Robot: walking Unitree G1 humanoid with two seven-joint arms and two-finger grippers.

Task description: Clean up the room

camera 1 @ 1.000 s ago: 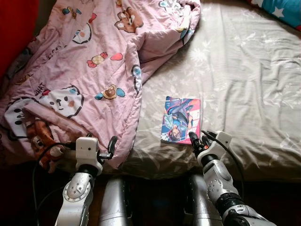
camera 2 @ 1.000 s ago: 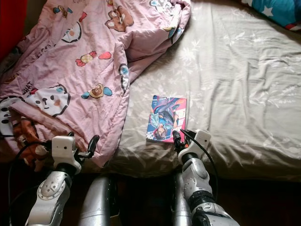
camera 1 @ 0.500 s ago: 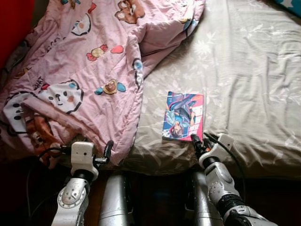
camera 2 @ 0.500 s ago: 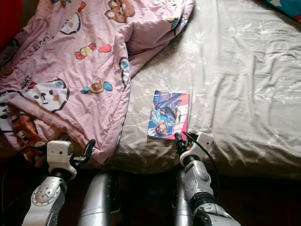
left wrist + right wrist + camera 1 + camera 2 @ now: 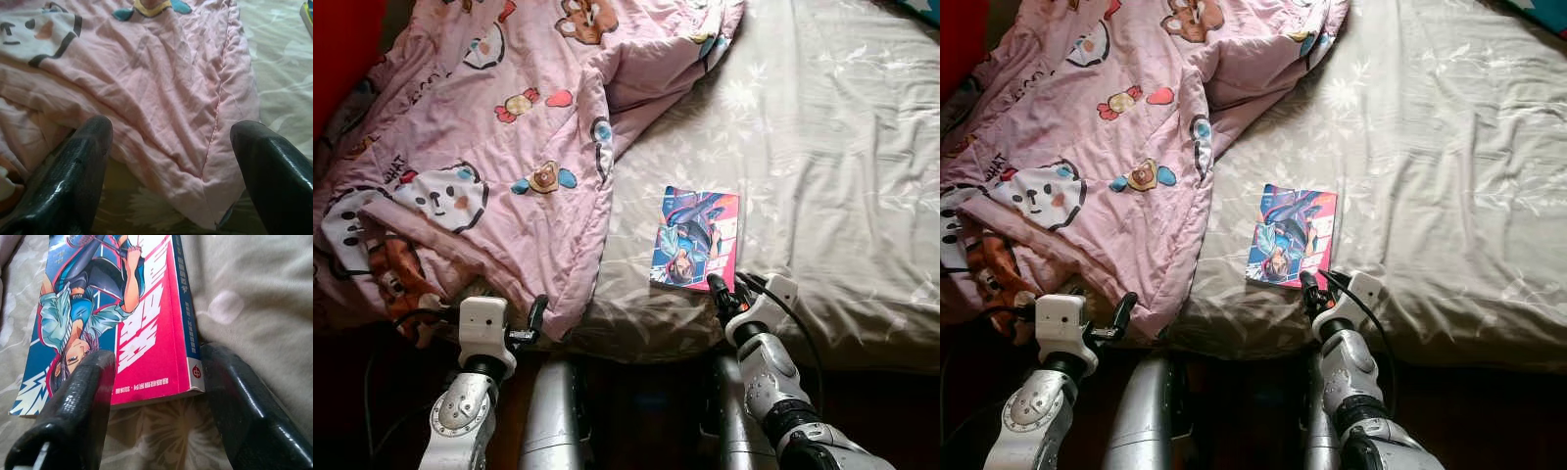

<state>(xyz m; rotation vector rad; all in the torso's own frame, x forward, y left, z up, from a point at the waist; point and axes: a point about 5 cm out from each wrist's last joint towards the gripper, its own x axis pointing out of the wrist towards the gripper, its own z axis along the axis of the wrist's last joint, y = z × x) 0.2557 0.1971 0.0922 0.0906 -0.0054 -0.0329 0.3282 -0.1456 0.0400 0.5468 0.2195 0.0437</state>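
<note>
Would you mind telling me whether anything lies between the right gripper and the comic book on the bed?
Nothing visible does. The right gripper is open at the comic book's near edge, with one fingertip over the cover and the other beside the spine.

A book (image 5: 695,238) lies mid-frame on the bed (image 5: 842,147); a blanket (image 5: 480,147) covers the upper left.

head stereo downward, wrists close

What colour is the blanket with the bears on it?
Pink, with cartoon bears and sweets printed on the blanket; the left eye view shows it best.
</note>
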